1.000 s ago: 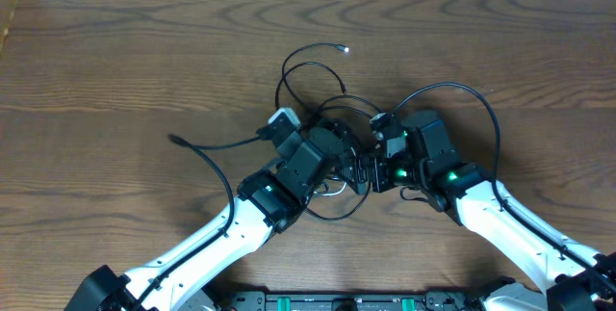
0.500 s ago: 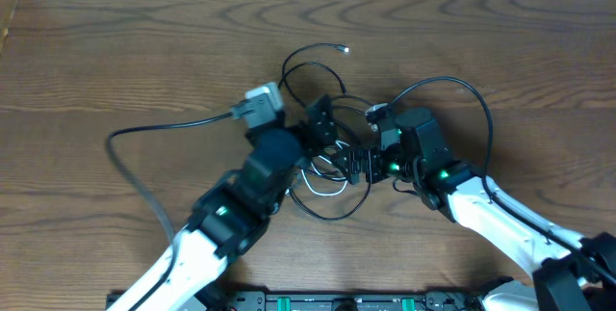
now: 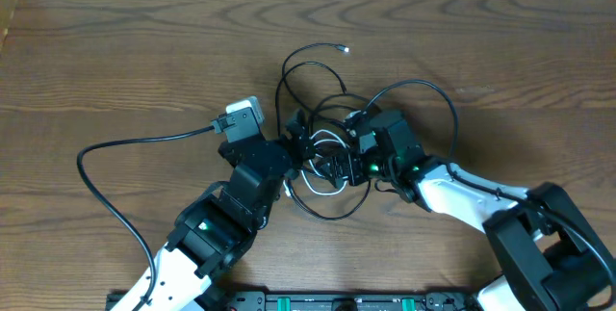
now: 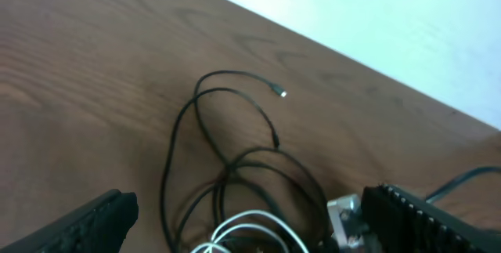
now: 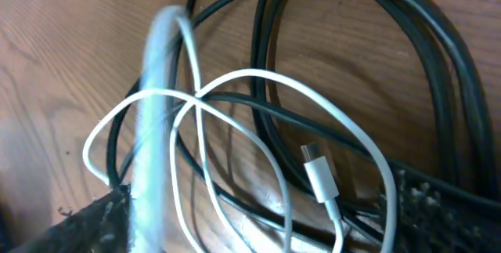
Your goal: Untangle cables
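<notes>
the bench [image 3: 115, 51] is dark brown wood with plain grain and a low sheen, the black cables [image 5: 262, 41] look smooth and matt, the white cable [image 5: 258, 77] glossy plastic, and the left gripper [image 4: 243, 225] has ribbed matt black fingers [image 4: 427, 218].

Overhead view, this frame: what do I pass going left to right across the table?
thick black cable loop of the left arm → grey camera block on the left wrist → tangled cables → white forearm of the right arm
</notes>
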`<move>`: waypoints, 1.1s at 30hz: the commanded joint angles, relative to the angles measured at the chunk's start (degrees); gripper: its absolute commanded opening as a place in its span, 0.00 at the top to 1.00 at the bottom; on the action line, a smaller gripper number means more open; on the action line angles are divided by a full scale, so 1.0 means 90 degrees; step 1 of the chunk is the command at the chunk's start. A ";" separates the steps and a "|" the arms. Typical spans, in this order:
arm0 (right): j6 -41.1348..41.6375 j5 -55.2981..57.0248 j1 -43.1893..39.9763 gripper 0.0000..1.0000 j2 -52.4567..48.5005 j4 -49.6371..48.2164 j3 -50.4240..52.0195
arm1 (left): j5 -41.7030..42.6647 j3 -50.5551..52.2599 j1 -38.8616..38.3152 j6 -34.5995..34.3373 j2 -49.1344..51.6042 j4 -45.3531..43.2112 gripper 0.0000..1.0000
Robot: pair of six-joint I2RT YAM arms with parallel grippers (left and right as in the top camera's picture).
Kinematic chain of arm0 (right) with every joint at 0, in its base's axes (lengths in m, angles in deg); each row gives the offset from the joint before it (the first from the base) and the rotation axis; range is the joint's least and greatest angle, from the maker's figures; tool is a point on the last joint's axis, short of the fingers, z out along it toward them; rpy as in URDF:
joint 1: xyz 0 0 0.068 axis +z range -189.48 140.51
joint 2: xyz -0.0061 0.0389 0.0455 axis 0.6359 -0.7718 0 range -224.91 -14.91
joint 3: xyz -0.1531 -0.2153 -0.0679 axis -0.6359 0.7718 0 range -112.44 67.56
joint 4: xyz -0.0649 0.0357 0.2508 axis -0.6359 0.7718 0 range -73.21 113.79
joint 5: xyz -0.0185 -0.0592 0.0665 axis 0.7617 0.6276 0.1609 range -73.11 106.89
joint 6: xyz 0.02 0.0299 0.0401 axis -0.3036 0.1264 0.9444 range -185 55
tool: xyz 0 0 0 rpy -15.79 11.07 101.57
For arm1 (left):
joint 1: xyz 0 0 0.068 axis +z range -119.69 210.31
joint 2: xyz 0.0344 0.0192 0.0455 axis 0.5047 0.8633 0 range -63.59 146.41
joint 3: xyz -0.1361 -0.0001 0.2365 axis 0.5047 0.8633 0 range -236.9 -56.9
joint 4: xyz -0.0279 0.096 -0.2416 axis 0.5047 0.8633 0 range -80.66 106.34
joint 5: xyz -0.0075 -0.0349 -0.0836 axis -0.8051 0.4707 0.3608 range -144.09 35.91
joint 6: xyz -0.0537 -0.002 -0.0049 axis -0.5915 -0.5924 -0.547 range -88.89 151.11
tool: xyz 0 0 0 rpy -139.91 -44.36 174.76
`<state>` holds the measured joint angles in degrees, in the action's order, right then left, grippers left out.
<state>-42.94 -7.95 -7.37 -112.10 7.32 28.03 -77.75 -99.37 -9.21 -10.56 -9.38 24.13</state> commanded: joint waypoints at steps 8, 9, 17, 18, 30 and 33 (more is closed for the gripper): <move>0.0024 0.0104 0.0010 0.27 -0.0155 -0.0027 -0.0114 | -0.0163 -0.0032 0.0015 0.0126 0.0029 0.0381 0.03; 0.0024 0.0168 0.0022 0.25 -0.0163 -0.0019 -0.0114 | -0.0160 -0.0032 0.0015 0.0124 0.0041 0.0396 0.03; 0.0024 0.0529 0.0063 0.38 -0.0627 -0.0170 -0.0114 | -0.0160 -0.0032 0.0015 0.0124 0.0158 0.0546 0.03; 0.0049 0.0520 0.0063 0.44 -0.0690 -0.0228 -0.0114 | -0.0160 -0.0032 0.0015 0.0124 0.0175 0.0549 0.03; 0.0146 0.0529 0.0056 0.99 -0.0736 -0.0284 -0.0114 | -0.0160 -0.0032 0.0015 0.0126 0.0216 0.0687 0.03; 0.0143 0.0532 0.0041 0.99 -0.0726 -0.0374 -0.0131 | -0.0160 -0.0032 0.0015 0.0126 0.0216 0.0687 0.03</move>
<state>-41.52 -3.71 -7.02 -117.65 4.26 26.81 -78.26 -99.37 -9.21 -10.38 -7.69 30.11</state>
